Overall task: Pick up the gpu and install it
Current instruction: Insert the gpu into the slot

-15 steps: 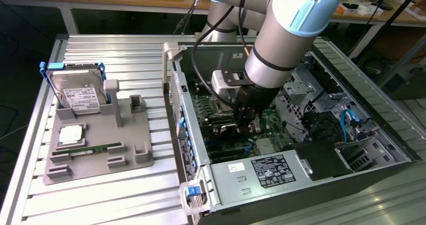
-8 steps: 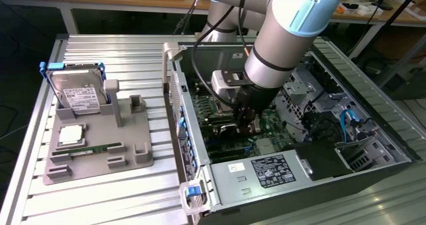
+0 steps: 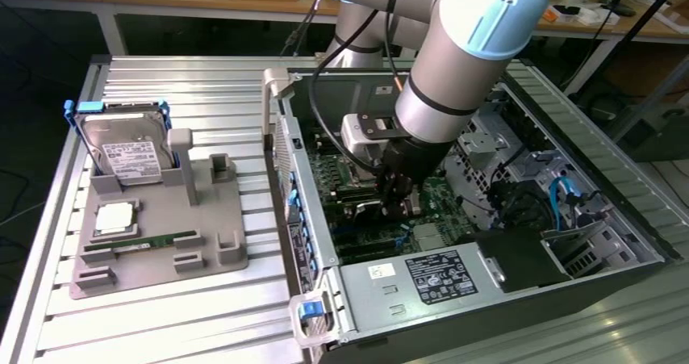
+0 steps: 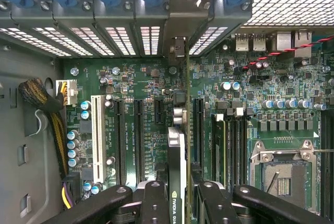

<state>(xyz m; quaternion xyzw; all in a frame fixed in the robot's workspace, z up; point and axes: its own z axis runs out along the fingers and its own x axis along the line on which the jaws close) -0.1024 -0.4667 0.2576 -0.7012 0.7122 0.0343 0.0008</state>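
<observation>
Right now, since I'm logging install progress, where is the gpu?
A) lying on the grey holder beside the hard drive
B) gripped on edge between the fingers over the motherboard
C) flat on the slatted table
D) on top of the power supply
B: the wrist view shows the gpu standing on edge between the fingers, above the slots of the motherboard.

Exterior view: high, some way off, looking down steeply; tray (image 3: 161, 259) at 9 o'clock, open case (image 3: 282, 162) at 3. Wrist view: close, straight down past gripper (image 4: 181, 199) and gpu (image 4: 176, 151) onto the motherboard (image 4: 130, 78), which both views share.
</observation>
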